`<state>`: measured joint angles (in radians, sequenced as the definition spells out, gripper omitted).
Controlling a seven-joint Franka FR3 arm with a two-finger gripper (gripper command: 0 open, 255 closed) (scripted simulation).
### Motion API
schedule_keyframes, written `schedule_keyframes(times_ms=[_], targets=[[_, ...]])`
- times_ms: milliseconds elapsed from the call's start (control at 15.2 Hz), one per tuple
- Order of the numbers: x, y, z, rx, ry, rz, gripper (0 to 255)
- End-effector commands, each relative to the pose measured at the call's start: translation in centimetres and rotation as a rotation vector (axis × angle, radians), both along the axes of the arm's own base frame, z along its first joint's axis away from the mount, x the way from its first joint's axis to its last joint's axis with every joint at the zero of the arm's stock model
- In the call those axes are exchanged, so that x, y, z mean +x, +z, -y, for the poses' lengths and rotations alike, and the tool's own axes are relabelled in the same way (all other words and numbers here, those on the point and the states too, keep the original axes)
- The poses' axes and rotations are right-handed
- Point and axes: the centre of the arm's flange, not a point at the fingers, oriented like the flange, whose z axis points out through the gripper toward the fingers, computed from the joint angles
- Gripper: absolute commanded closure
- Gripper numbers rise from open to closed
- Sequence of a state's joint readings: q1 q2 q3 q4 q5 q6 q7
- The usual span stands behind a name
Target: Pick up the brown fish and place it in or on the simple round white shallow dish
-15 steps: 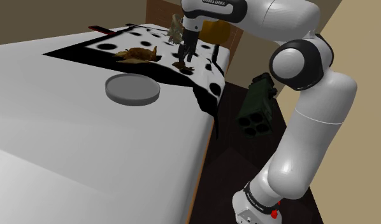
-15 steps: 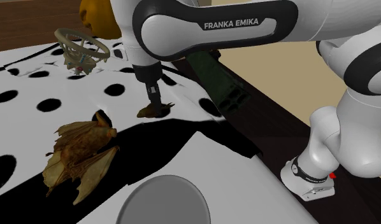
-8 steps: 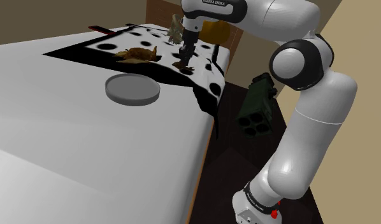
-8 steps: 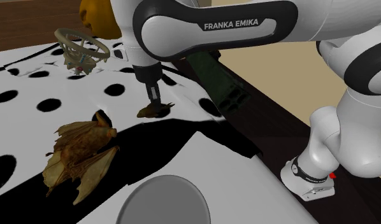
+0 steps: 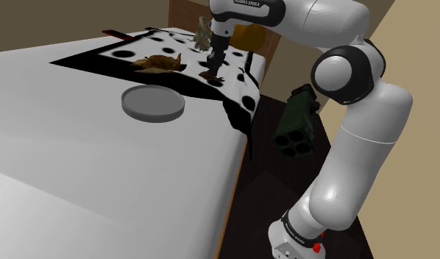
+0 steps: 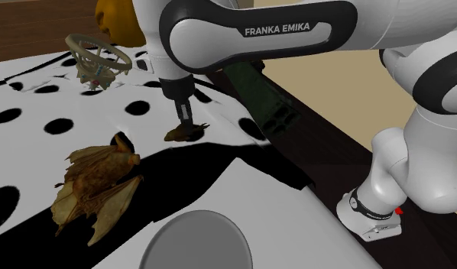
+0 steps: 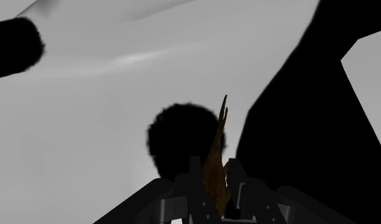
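I've got the gripper (image 6: pixel 186 121) clamped on the fish (image 7: pixel 216 167), low on the spotted cloth (image 6: pixel 97 122) at the shoulder view's upper middle, so I judge the grasp made: next, lift and carry down-left to the dish (image 5: pixel 153 104).

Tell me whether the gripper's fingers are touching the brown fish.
Touching. In the wrist view, the brown fish stands clasped between the two fingers of the gripper, with no gap visible on either side.
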<state>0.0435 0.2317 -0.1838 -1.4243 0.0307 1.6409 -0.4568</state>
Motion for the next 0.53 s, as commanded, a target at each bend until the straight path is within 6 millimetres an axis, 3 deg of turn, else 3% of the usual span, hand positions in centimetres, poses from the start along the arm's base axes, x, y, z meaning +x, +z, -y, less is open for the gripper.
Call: schedule_keyframes(times_ms=[0,462], targets=[[0.0,0.5,0.0,0.0,0.0,0.0,255],[0.0,4.2,0.0,0.0,0.0,0.0,255]])
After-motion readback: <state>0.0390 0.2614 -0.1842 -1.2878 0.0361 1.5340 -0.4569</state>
